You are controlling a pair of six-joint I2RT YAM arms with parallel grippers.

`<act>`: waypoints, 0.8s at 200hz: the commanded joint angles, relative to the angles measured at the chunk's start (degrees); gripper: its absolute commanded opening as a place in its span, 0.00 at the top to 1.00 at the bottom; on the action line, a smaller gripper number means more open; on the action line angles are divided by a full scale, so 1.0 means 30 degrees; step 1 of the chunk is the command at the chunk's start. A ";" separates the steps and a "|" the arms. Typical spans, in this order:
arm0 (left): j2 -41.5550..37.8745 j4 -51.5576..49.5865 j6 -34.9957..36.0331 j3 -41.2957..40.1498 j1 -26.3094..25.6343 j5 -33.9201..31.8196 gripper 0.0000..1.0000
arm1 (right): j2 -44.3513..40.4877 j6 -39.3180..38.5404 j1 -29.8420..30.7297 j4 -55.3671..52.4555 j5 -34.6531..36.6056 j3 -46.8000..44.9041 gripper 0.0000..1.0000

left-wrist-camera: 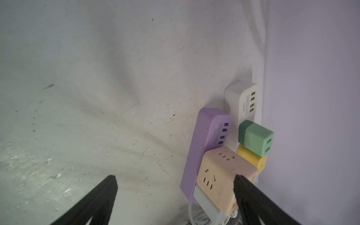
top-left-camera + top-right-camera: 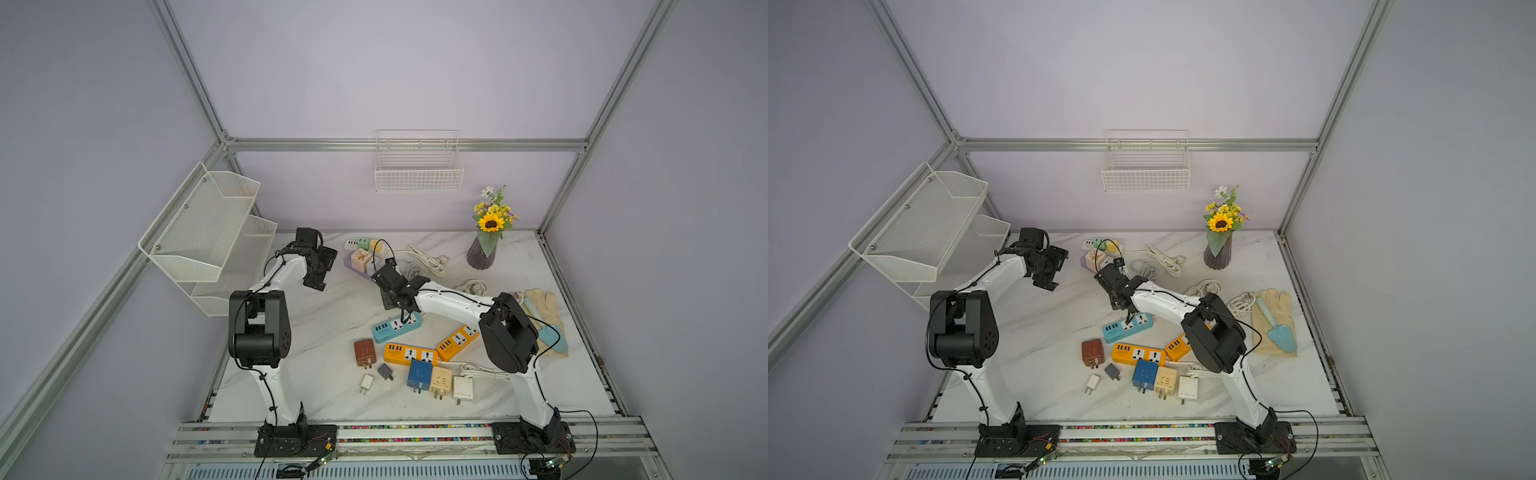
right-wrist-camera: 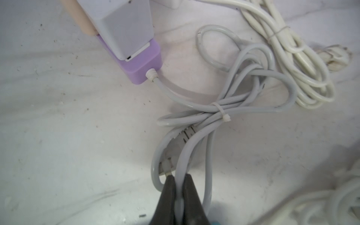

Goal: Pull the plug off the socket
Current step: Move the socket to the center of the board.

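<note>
Right gripper is clenched on grey cable of purple power strip; left gripper stands released near beige cube plug.

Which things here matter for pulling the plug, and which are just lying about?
Job: purple strip, beige cube plug, grey cord pinched by right gripper, open left gripper.
Lying about: vase, glove, trowel, teal strip, brown plug.
</note>
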 commanded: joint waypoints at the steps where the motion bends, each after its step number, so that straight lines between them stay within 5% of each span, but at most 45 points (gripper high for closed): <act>1: -0.0150 0.0174 -0.1834 0.0190 -0.0562 0.0686 0.04 | -0.2088 -0.0206 0.0021 0.0753 0.0719 -0.2001 1.00; 83: 0.3265 -0.1562 -0.3699 0.2925 -0.3522 0.1624 0.05 | -0.4942 0.1661 -0.0682 -0.1002 0.2162 -0.6039 1.00; 160: 0.5407 0.0334 -0.4377 0.4746 -0.4394 0.1635 0.03 | -0.4971 0.1183 -0.1558 -0.0835 0.1811 -0.6362 1.00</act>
